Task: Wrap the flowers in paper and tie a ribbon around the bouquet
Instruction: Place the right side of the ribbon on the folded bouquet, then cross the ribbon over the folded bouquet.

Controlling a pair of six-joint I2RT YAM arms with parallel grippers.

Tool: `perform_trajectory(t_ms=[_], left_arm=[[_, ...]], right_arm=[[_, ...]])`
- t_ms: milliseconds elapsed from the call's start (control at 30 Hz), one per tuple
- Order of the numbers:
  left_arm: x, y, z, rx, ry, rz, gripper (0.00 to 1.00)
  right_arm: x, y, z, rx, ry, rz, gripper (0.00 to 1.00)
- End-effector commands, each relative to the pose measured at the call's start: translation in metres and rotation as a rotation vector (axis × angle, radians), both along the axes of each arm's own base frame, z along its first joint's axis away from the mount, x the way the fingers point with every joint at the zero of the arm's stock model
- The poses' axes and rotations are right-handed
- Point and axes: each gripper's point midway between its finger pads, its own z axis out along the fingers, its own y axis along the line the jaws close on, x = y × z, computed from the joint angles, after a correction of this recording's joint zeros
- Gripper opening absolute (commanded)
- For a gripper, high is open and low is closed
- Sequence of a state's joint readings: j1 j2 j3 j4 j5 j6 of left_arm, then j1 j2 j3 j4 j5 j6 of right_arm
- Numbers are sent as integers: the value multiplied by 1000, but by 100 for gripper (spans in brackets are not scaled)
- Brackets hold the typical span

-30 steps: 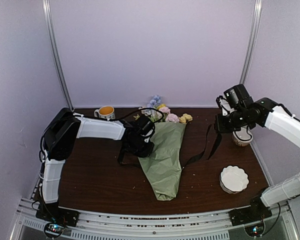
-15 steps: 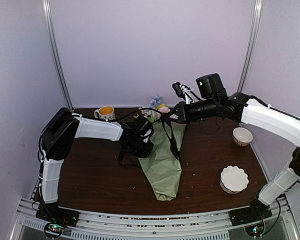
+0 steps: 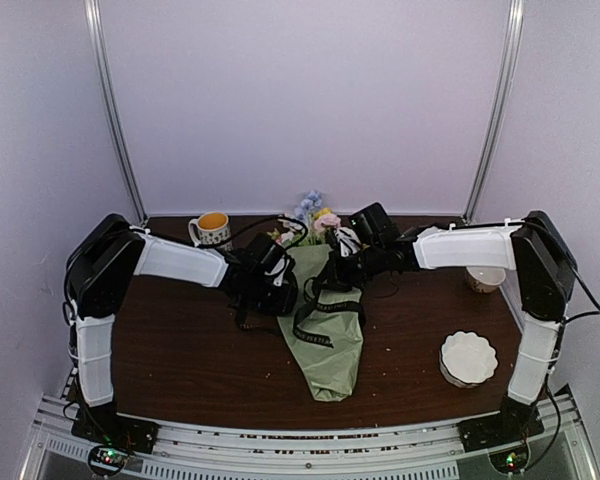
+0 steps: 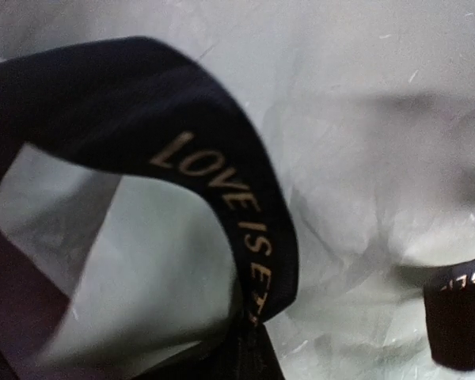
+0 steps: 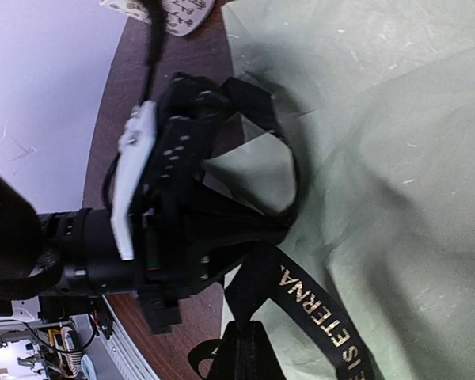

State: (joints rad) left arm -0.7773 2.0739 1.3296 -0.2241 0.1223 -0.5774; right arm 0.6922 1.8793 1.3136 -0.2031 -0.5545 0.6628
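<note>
1. Top view: the pale green paper-cone bouquet lies on the dark bench; over its wide half, left gripper and right gripper each pinch the long black lettered ribbon.
2. Left wrist: the ribbon loops over the bouquet.
3. Right wrist: the ribbon crosses the bouquet, beside left gripper.

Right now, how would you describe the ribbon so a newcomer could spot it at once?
On the dark wooden table, find the pale green paper cone in the middle. Draped across its upper half is the ribbon: flat, black, with gold lettering, unlike the thin robot cables nearby.
</note>
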Motion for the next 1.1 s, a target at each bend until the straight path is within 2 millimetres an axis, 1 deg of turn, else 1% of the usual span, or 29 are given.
perform_trajectory(t_ms=[0,67,133,200,300,333,400,467,567,633,667,767,900,1067], left_arm=[[1,11,23,-43,-43,28,0],[1,13,39,-74,-86,30,0],[0,16,56,-97,-130,31,0],[-3,20,71,-104,-176,21,0],[-10,24,95,-66,-276,-23,0],[-14,21,106,-51,-318,-62,0],[-25,11,120,-54,-355,-126,0],[-33,-1,129,-91,-361,-176,0],[-35,-12,137,-143,-365,-198,0],[-33,-15,141,-165,-374,-191,0],[-32,-17,143,-172,-377,-189,0],[-30,-20,147,-192,-388,-188,0],[-28,-23,147,-191,-394,-193,0],[-29,-23,150,-187,-398,-207,0]], right_arm=[[25,-2,-17,-1,26,-71,0],[33,-2,-30,-26,49,-91,0],[40,-3,-40,-47,60,-112,0],[47,-1,-43,-53,60,-130,1],[51,4,-48,-44,74,-133,7],[51,5,-48,-42,75,-133,9],[52,6,-45,-37,70,-130,13],[53,7,-37,-29,55,-127,19],[50,8,-17,-7,25,-102,27],[47,7,2,21,-12,-86,32],[45,5,17,43,-37,-83,34],[37,-2,43,106,-78,-82,40],[23,-8,61,164,-105,-69,44],[3,-11,75,196,-179,7,46]])
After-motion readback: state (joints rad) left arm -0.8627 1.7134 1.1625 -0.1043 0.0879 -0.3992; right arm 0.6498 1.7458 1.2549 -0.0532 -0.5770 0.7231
